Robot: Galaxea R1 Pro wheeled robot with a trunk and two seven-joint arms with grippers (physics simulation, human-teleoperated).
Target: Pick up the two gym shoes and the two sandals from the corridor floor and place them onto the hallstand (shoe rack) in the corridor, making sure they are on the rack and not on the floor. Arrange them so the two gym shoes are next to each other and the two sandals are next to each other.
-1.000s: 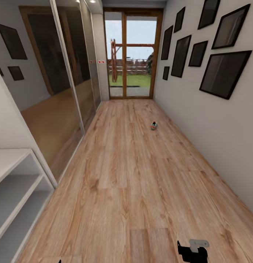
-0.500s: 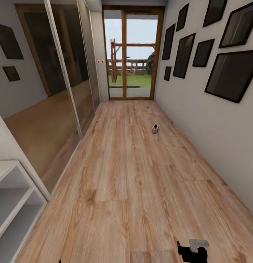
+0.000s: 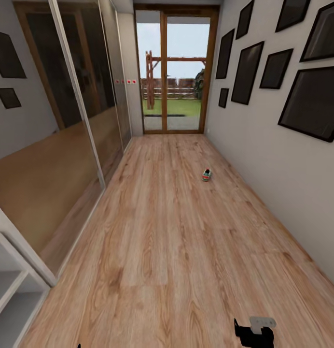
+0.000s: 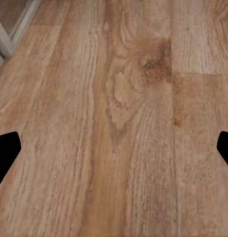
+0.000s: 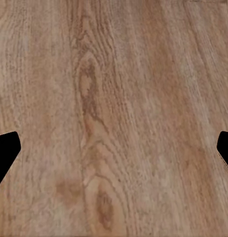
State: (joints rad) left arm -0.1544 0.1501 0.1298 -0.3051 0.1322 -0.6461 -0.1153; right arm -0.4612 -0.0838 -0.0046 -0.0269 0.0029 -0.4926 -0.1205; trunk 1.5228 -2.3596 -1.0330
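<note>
Far beyond right gripper (image 3: 254,333), gym shoe (image 3: 206,174)

A narrow hallway is shown, closed by a wood-framed glass door (image 3: 175,70)
Daylight, grass and a fence are seen through the panes; mirrored sliding wardrobe doors (image 3: 65,121) are set along one side, and black picture frames (image 3: 309,99) are hung on the pale grey wall (image 3: 278,169) opposite

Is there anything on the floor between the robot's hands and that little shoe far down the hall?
Nothing visible is. The shoe lies alone far down the corridor floor, near the right wall. Only bare planks stretch from it to the right gripper at the head view's bottom edge. Both wrist cameras show plain wood between open fingers.
</note>
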